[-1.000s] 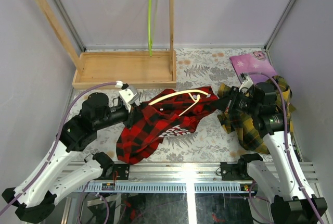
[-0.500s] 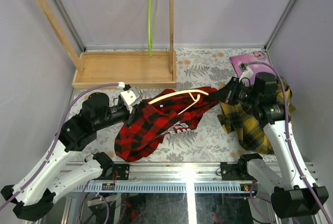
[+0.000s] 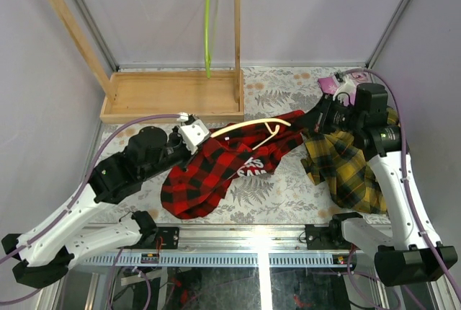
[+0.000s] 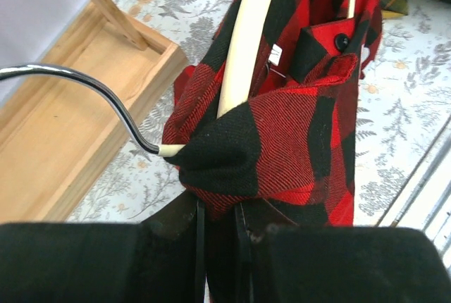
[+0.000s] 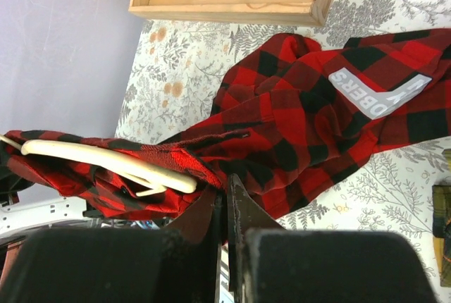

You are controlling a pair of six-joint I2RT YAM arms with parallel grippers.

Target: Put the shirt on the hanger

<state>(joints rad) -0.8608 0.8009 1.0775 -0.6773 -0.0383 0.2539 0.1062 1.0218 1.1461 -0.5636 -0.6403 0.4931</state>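
The shirt (image 3: 216,173) is a red-and-black buffalo-plaid flannel. It is spread in a crumpled band across the middle of the fern-patterned table (image 3: 288,195), its lower left part bunched on the cloth and its upper edge lifted towards both arms. White block lettering (image 5: 377,91) shows on a grey patch on one side, partly folded so that only some letters can be read. The left wrist view shows a dark button (image 4: 342,41) on a placket and a small white label just beside the hanger. The hanger (image 3: 248,127) is pale cream and curved, with a thin lower bar. It lies along the shirt's upper edge, and plaid cloth wraps over one end, where the metal hook (image 4: 77,77) comes out. The left fingers (image 4: 176,225) are closed on a fold of the shirt at that wrapped end, just below the base of the hook. The right fingers (image 5: 243,218) are pinched tight on the shirt's opposite edge, close beside the hanger's other tip, and the cloth is drawn taut between the two grips. A yellow-and-dark plaid shirt (image 3: 349,169) lies in a heap at the right of the table under the right arm. At the far left a wooden rack (image 3: 173,94) carries a lime-green hanger (image 3: 209,21) on its top rail.
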